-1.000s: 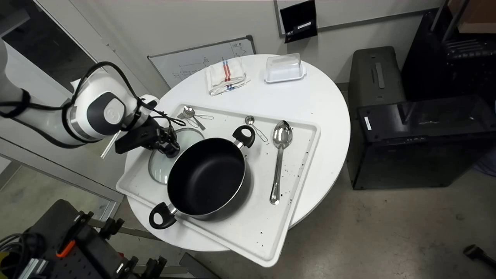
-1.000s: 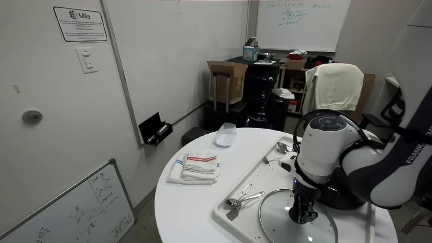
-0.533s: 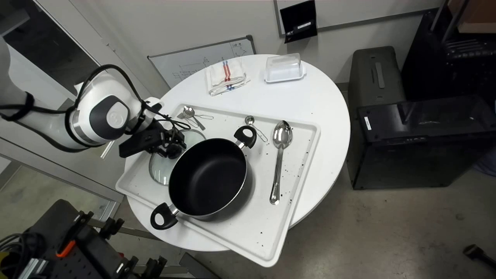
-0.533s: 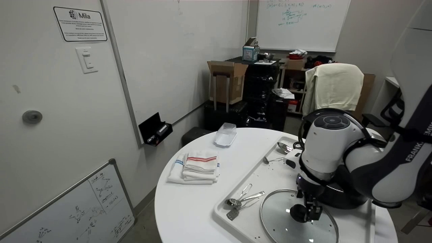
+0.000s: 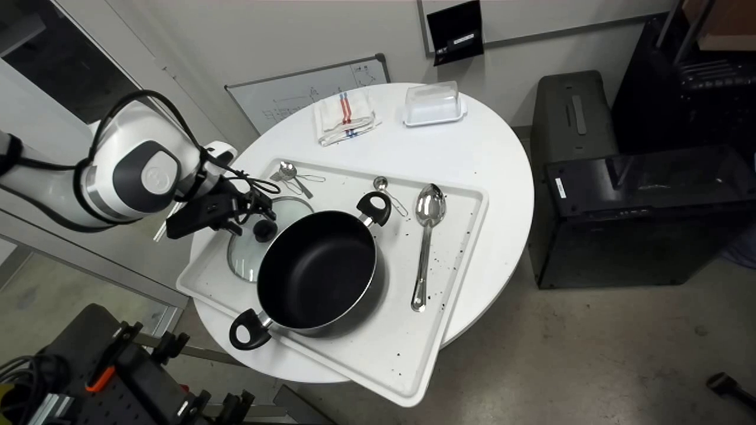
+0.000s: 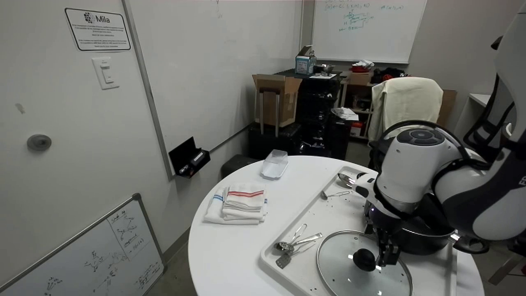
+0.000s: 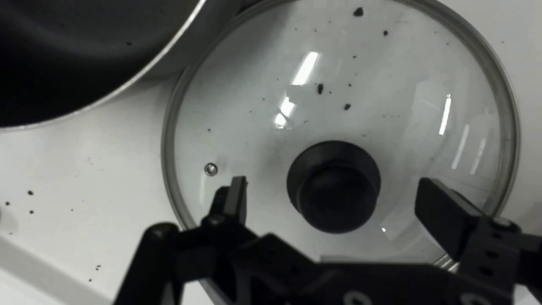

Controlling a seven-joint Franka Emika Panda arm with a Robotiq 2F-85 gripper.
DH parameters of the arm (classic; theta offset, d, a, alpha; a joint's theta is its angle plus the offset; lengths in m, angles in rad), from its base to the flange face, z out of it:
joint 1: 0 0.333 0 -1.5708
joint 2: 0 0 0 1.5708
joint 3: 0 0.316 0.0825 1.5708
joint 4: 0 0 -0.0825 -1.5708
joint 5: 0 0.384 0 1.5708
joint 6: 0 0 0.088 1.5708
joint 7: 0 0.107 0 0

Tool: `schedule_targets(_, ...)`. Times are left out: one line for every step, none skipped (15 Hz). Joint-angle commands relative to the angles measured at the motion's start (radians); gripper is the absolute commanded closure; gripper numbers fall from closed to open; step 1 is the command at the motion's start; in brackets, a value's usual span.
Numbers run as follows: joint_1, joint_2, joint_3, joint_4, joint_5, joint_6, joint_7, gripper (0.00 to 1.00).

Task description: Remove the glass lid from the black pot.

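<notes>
The glass lid (image 5: 243,257) lies flat on the white tray, right beside the black pot (image 5: 319,268), whose inside is uncovered. Its metal rim, vent hole and dark knob (image 7: 338,195) show plainly in the wrist view. My gripper (image 7: 331,181) is open there, one finger on each side of the knob with a gap at both sides, so nothing is held. In both exterior views the gripper (image 6: 386,259) hangs just behind the knob, over the lid (image 6: 341,263). The arm covers much of the pot (image 6: 423,244) in an exterior view.
A large metal spoon (image 5: 424,248) and small utensils (image 5: 290,176) lie on the tray (image 5: 407,348). Further back on the round table are folded towels (image 5: 347,117) and a clear-covered dish (image 5: 434,105). The pot's handle (image 5: 250,329) juts over the tray's edge.
The jaws have gone from half open at the knob to fully open, and the gripper has drawn back from it. Lid and pot shifted very slightly in the first half second, then stayed put.
</notes>
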Motion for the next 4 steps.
schedule_targets(-0.008,-0.120,0.012,-0.105,-0.024,0.009,-0.007,0.00)
schedule_targets(-0.013,-0.148,0.019,-0.126,-0.024,0.006,-0.009,0.00)
schedule_targets(-0.014,-0.169,0.023,-0.142,-0.025,0.004,-0.011,0.00)
schedule_targets(-0.020,-0.195,0.030,-0.161,-0.023,0.000,-0.013,0.00)
